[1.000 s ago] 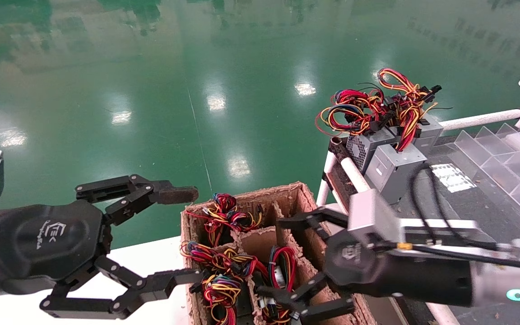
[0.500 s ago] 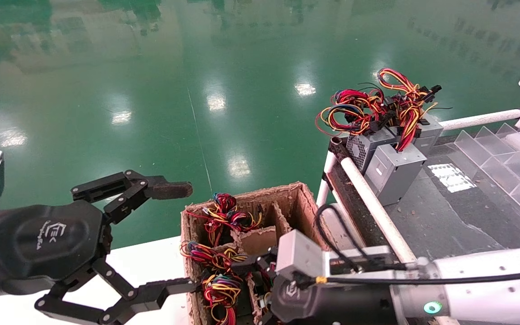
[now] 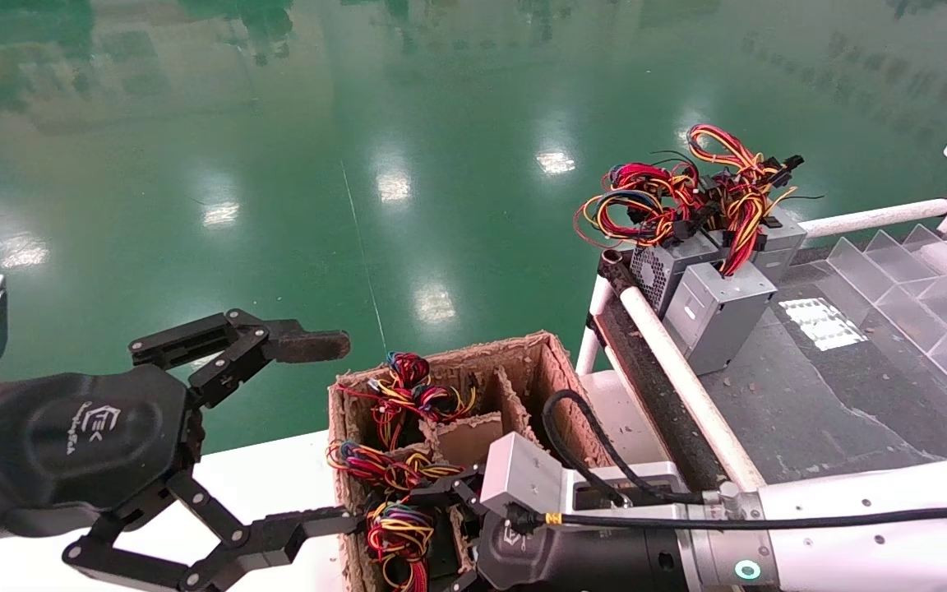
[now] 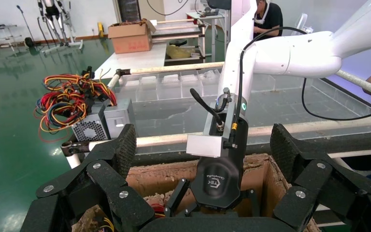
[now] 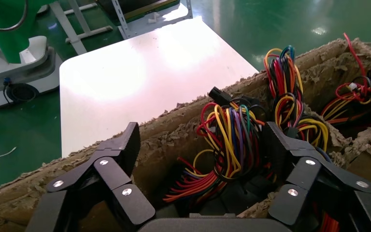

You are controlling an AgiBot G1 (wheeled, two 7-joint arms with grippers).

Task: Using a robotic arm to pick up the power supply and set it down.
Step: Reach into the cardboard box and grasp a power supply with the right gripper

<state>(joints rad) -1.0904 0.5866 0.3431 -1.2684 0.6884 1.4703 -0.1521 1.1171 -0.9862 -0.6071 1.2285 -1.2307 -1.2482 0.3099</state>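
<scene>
Landmark: cardboard divider box (image 3: 552,370). Right gripper (image 5: 200,159) spread wide inside a near cell, fingers (image 5: 121,147) straddling the power supply (image 5: 232,145); pulp walls close on both sides, tangled wires fill the cell mouth. Far cell by the box's right wall is bare. Left gripper (image 3: 309,427) hangs open just left of the box, over the white table (image 3: 276,469). Right of the box, white rail (image 3: 679,370) and grey boxes (image 3: 712,304) block passage.

right tool (image 3: 449,526) low, white forearm reaching across from the right, fingers spread wide and pointing left, left tool (image 3: 309,436) parked at left, fingers wide apart, holding nothing
</scene>
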